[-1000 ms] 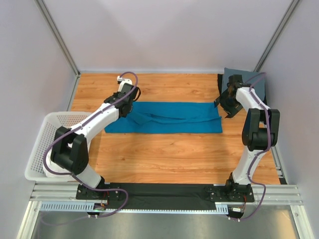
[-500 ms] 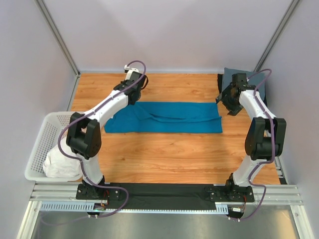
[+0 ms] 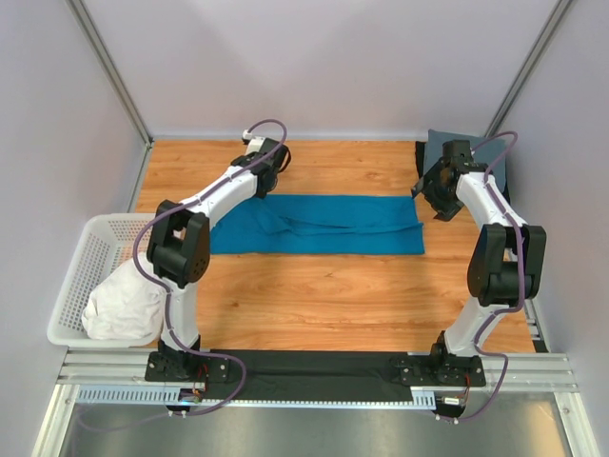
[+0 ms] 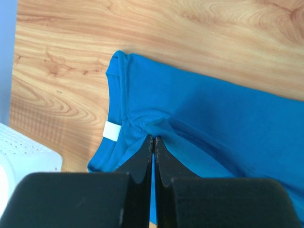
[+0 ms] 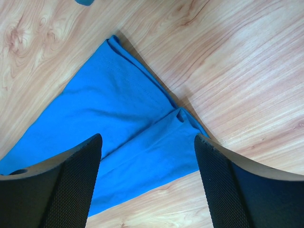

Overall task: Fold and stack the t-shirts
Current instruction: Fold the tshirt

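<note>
Left gripper is clamped tight on nothing, its tips poised over the collar end of the teal t-shirt, just beside the white neck label. Right gripper hangs spread wide over the opposite end, holding nothing.

The risks: if the left comes down closed, it will likely shove and rumple the collar rather than pick it up. The right could catch only the top layer of the doubled cloth and pull the fold open.

The tee lies flat mid-table as a long strip. Its long axis runs left to right, collar end to the left.
</note>
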You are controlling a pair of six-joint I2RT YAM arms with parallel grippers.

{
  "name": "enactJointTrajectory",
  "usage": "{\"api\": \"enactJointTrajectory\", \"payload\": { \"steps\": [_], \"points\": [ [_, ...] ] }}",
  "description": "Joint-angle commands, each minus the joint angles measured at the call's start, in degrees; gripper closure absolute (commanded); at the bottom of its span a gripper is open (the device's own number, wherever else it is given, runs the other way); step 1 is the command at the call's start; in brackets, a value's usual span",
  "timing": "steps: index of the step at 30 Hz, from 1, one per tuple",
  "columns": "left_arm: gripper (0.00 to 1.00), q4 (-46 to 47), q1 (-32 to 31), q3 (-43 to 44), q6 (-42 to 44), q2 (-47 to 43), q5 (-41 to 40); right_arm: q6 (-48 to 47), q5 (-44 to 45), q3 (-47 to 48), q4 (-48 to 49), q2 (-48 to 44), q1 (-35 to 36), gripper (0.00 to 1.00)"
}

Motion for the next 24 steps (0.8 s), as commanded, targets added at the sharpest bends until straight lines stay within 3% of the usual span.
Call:
{"api": "enactJointTrajectory", "payload": {
  "steps": [1,16,20,22,23,24],
  "points": [
    [1.00,0.9,0.4,3.4,-1.5,0.5,-2.4,-1.0,-0.3,-0.2,1.6,0.2,0.2,0.20],
    [1.00,1.2,2.0,6.4,-3.9,5.3,-2.9,-1.2,-0.7,-1.6,2.0,0.1,0.3,0.20],
    [0.89,2.9,2.5,7.0,-3.4,6.1,-1.8,-1.1,-1.0,-1.7,2.3,-0.1,0.4,0.20],
    [0.64,4.0,2.6,6.9,-2.5,6.0,-0.8,-1.1,-1.0,-1.7,2.4,-0.2,0.6,0.20],
    [0.36,4.3,2.6,6.9,-2.4,5.7,-0.5,-1.1,-0.9,-1.7,2.4,-0.2,0.7,0.20],
    [0.22,4.4,2.6,6.8,-2.2,5.3,0.5,-1.1,-0.9,-1.7,2.4,-0.2,0.7,0.20]
  ]
}}
